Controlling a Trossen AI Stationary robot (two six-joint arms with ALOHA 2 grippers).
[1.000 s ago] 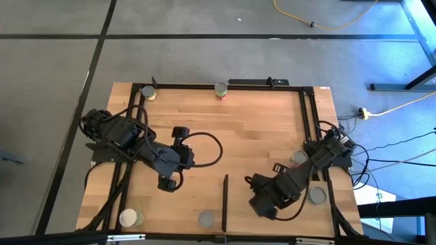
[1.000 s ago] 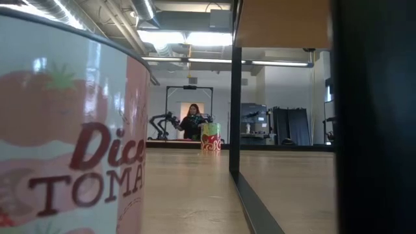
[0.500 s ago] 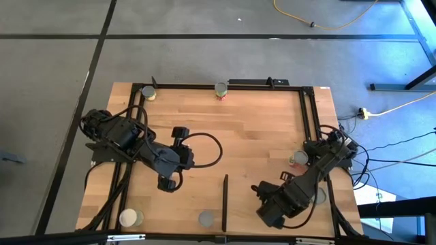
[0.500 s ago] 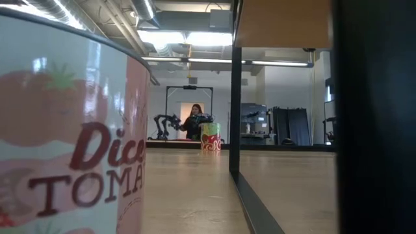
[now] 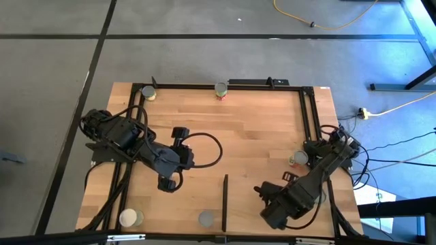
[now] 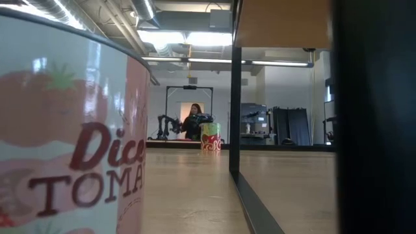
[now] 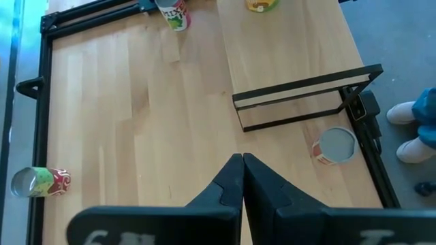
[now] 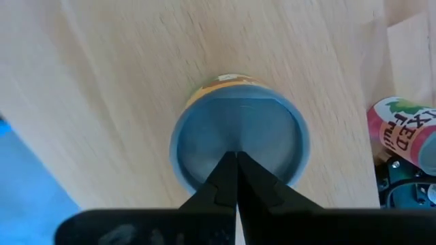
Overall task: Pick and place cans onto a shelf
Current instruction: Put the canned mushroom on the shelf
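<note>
The near can [image 6: 71, 130] reads "Dic… TOMA…"; another can [image 8: 409, 133] shows "FRUI… …IXED".

- The light-wood, black-framed bench [image 5: 252, 129] carries small round tins.
- Two grey-topped tins [image 5: 220, 89] stand at its far edge.
- A cream-topped tin [image 5: 127, 218] and a grey-topped tin [image 5: 206, 218] stand at its near edge.
- A thin black shelf strip [image 5: 225, 202] stands beside them.

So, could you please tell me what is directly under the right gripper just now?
An upright round tin with a grey metal top and an orange side sits under the right gripper, jaws shut. The overhead view partly hides it beneath the arm.
</note>
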